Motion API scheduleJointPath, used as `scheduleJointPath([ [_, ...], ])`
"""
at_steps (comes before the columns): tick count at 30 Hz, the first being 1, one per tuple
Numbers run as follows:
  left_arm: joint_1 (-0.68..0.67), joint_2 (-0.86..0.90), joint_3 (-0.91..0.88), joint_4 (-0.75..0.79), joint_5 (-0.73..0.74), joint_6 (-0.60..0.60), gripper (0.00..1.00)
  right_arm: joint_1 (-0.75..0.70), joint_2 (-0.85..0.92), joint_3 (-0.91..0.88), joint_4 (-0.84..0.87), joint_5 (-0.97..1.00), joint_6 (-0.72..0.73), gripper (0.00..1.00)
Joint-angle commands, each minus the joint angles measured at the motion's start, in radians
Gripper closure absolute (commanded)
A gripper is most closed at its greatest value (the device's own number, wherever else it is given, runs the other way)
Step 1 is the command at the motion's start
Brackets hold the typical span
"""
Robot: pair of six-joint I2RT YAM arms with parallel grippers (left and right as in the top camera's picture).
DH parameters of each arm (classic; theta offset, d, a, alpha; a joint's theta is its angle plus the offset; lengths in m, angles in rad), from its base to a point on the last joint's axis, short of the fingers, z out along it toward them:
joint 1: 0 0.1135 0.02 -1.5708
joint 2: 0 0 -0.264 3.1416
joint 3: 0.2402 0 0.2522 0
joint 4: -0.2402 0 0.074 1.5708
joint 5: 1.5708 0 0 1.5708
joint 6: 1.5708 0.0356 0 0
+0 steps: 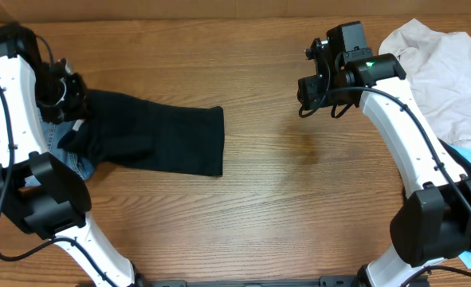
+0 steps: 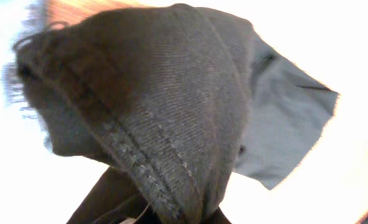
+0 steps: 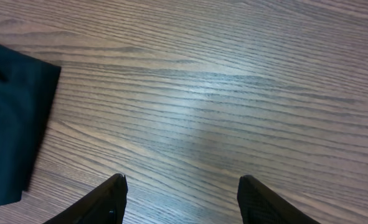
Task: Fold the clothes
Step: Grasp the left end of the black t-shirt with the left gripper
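At the left edge of the table (image 1: 299, 199), the left gripper (image 1: 69, 96) is closed on the left end of a plain black top (image 1: 163, 139) of soft ribbed cloth. In the left wrist view the dark fabric (image 2: 171, 112) bunches right up against the camera with a stitched hem running through it, and the fingers themselves are hidden behind it. Under that held end lies a pair of light-blue denim jeans (image 1: 53, 137), only a strip of it showing.

From the grip the black top runs rightward across the table, its long axis lying nearly parallel to the near edge and slanting slightly toward it. It ends in a straight free edge short of the table's middle.

That free edge is what the next move seems to turn on. The right gripper (image 1: 308, 89) hangs over bare wood to the right of it and a little toward the far edge, jaws parted and holding nothing. The right wrist view shows its gripper (image 3: 180, 199) empty over the grain, with the top's corner (image 3: 9, 118) off to its left, apart from the fingers. The right arm is clearly the nearer one to that end.

At the far right corner a crumpled off-white shirt (image 1: 446, 76) waits, well apart.
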Motion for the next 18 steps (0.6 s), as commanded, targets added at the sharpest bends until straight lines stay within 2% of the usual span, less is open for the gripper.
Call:
scheduleJointPath([
  [1,-0.078,-0.003,0.031,-0.013,0.15,-0.004,0.92,-0.003,-0.001,0.0,-0.008,0.008,0.005,0.39],
  [5,-0.182,-0.003,0.03,-0.006,0.114,-0.013,0.92,-0.003,-0.001,0.0,-0.016,0.008,0.005,0.39],
  [12,-0.384,-0.002,0.03,0.006,-0.072,-0.075,0.9,-0.003,-0.001,0.0,-0.023,0.008,0.005,0.39],
  [18,-0.489,-0.002,0.03,0.018,-0.097,-0.093,0.88,-0.003,-0.001,0.0,-0.024,0.008,0.005,0.39],
])
